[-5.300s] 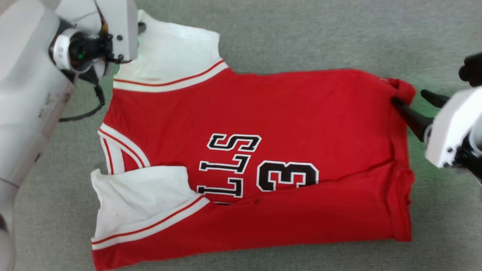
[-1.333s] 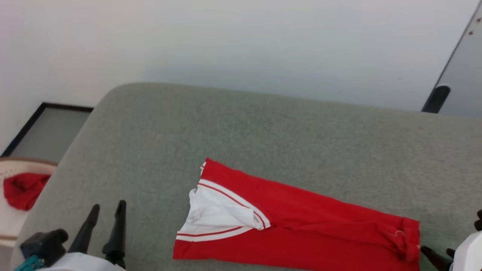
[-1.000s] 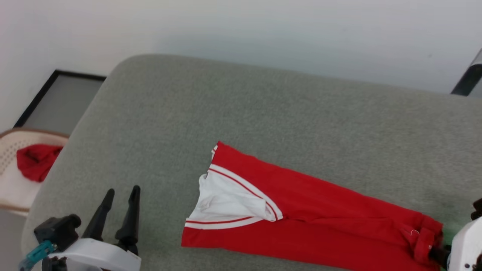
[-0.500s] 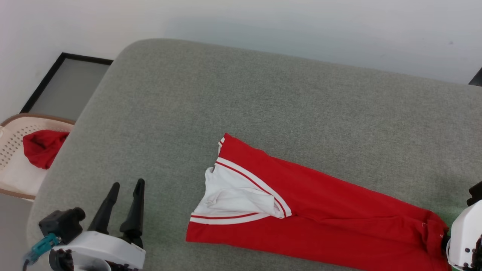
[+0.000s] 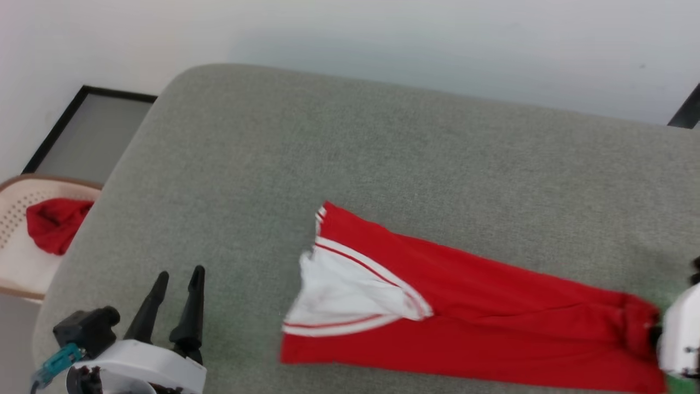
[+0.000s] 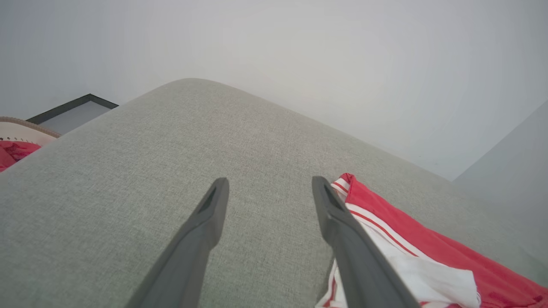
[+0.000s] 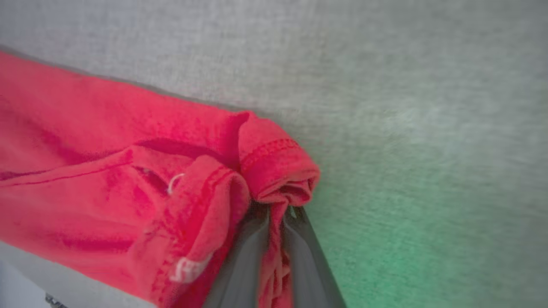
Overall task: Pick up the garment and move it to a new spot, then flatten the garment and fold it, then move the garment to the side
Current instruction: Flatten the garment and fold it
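Note:
The garment (image 5: 465, 306) lies folded into a long red strip on the grey cushion (image 5: 383, 153), its white sleeve with red stripes on top at the left end. My right gripper (image 5: 653, 336) is at the strip's right end, shut on the bunched red hem. Up close, the right wrist view has the cloth (image 7: 107, 171) pinched between that gripper's (image 7: 276, 214) nearly closed fingers. Over bare cushion left of the sleeve, my left gripper (image 5: 180, 272) stands open and holds nothing. In the left wrist view it (image 6: 270, 182) points past the sleeve edge of the garment (image 6: 411, 248).
A pale basket (image 5: 16, 189) beside the cushion's left edge holds a small plain red cloth (image 5: 52, 224). A dark-framed panel (image 5: 87, 137) lies beyond it, against the white wall. The cushion's rounded far-left corner and back edge are in view.
My right gripper has shut on the garment's hem end over the last second. The left gripper stays open in place. The head camera has shifted slightly.

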Robot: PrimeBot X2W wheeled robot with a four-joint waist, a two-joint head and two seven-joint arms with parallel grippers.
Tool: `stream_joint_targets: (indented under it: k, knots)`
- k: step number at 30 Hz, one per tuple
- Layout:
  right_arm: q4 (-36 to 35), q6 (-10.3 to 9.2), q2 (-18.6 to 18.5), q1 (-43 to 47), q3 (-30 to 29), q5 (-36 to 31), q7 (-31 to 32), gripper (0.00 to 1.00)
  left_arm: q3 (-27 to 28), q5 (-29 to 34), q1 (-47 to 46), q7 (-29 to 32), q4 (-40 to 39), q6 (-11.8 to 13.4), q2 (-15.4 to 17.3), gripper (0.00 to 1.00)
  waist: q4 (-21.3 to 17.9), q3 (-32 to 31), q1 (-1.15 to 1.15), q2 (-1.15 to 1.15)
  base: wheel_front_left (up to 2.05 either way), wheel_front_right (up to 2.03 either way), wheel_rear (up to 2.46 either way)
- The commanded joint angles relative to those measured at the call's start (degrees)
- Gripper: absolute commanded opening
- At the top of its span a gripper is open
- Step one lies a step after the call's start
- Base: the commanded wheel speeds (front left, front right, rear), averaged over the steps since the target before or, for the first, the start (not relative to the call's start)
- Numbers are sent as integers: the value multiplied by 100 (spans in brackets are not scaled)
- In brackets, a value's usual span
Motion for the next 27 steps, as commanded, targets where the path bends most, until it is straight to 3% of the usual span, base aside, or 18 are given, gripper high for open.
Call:
stream_joint_targets:
  k: [1,7,12,21,27]
  knots:
    - [213,-56,-311,-29,-116,-122,-46,0,50,60,95,-1,4,-25,-10,100,-112,-137,0,0,0,0,0]
    - [371,-38,-655,-230,-373,-250,-30,0,92,96,298,0,68,-55,-37,100,-269,-380,0,0,0,0,0]
    - [257,-37,-656,-241,-567,-281,115,0,118,82,416,0,92,-63,-45,100,-368,-535,0,0,0,0,0]
    - [-1147,-36,100,-26,-489,471,597,0,98,-14,614,69,73,-15,-19,100,-520,-897,0,0,0,0,0]
    - [-1879,-36,818,-40,-24,479,684,0,-5,9,484,157,33,-16,-77,100,-365,-971,0,0,0,0,0]
